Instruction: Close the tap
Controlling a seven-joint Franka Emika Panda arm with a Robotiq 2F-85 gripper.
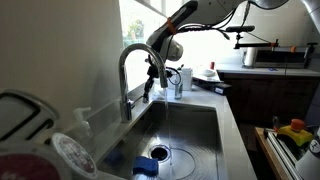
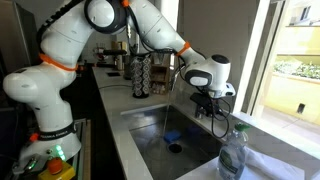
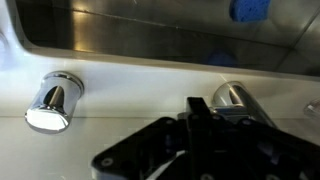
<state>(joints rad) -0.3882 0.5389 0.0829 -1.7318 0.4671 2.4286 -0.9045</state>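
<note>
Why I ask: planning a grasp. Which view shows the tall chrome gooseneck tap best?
The exterior view where the tall chrome gooseneck tap stands in profile, arch to base. In an exterior view the tool covers most of it; the wrist view shows only low chrome fittings.

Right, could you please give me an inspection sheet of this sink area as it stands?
Surface: steel sink set in a pale counter; blue sponge lies near the drain.
Job's things: tap upright, arched spout over the basin; a thin stream seems to fall from it.
Clutter: clear bottle on the counter; dishes beside the sink.
Grippers: gripper close to the tap; the fingers are shut.
Cables: black ones run along the arm.
Surroundings: bright window behind the tap; microwave on a far counter.
</note>
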